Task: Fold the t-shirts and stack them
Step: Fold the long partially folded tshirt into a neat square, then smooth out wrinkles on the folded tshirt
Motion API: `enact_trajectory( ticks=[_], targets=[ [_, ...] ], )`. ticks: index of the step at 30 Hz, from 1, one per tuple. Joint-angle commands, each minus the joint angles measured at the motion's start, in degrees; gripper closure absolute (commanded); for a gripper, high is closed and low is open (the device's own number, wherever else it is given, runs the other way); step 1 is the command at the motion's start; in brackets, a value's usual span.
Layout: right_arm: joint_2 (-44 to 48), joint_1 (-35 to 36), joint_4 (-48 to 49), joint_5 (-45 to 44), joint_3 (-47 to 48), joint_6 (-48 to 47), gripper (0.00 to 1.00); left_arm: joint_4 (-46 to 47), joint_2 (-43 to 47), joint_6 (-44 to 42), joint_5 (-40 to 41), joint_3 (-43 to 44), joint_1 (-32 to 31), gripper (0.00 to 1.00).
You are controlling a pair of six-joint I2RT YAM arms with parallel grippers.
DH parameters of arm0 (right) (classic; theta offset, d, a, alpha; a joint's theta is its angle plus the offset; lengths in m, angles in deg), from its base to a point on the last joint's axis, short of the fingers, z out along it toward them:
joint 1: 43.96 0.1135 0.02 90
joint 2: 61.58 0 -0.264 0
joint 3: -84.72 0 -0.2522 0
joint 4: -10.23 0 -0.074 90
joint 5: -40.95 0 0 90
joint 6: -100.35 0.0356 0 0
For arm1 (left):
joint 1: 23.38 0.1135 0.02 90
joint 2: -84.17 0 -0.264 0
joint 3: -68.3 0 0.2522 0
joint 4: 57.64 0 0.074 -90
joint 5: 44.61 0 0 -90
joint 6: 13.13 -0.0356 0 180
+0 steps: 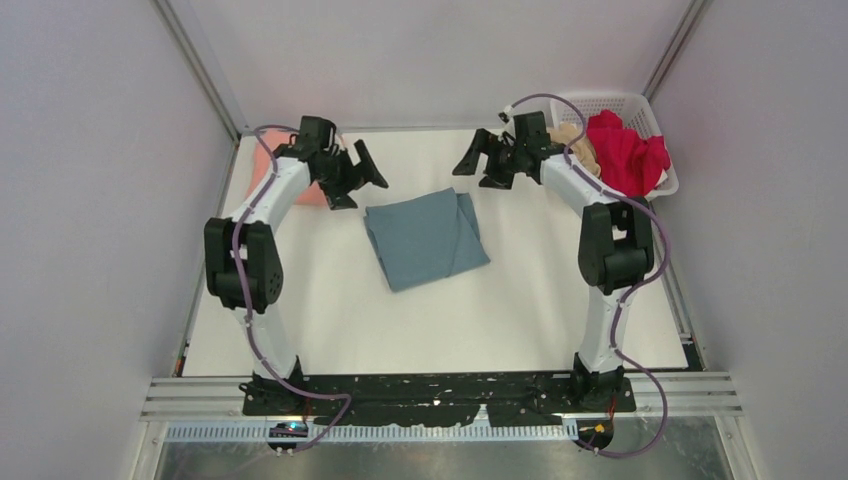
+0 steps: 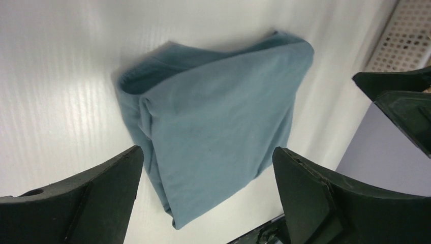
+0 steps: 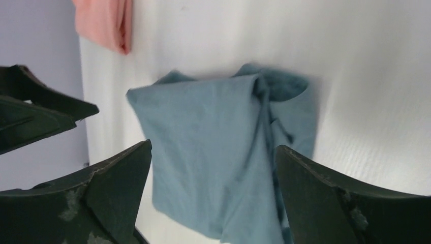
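Note:
The slate-blue t-shirt lies folded into a rough square on the white table; it also shows in the left wrist view and the right wrist view. My left gripper hangs open and empty above the table, left of the shirt's far corner. My right gripper hangs open and empty beyond the shirt's far right corner. The salmon-pink t-shirt lies at the far left, mostly hidden by my left arm; it also shows in the right wrist view. The red t-shirt and beige t-shirt sit in the basket.
A white lattice basket stands at the far right corner; its edge shows in the left wrist view. Grey walls enclose the table on three sides. The arm bases stand on a black rail at the near edge.

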Motion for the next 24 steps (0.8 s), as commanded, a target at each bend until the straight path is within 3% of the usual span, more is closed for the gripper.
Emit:
enact_trajectory(
  ticks=[1,5,9,20,24],
  targets=[
    [9.61,2.29,5.58,10.11,-9.77,-0.79,0.04,2.40,8.42,-3.67,-9.45,-5.91,-5.13,0.00],
    [14.99,3.06,11.48,15.00,-21.48,1.69,0.05,9.98,10.27,-4.43,-20.00,-16.28,-12.76,0.00],
    [14.49,3.49,11.86,15.72,-26.31,3.31,0.05,14.93,8.43,-3.23,-22.87,-21.12,-16.21,0.00],
    [9.76,-2.22,7.26,2.57,-34.46,2.45,0.05,15.08,4.25,-3.92,-17.22,-33.46,-8.07,0.00],
    [9.93,-2.63,5.98,2.33,-36.40,0.62,0.05,11.88,5.35,-6.59,-15.05,-33.99,-6.86,0.00]
  ],
)
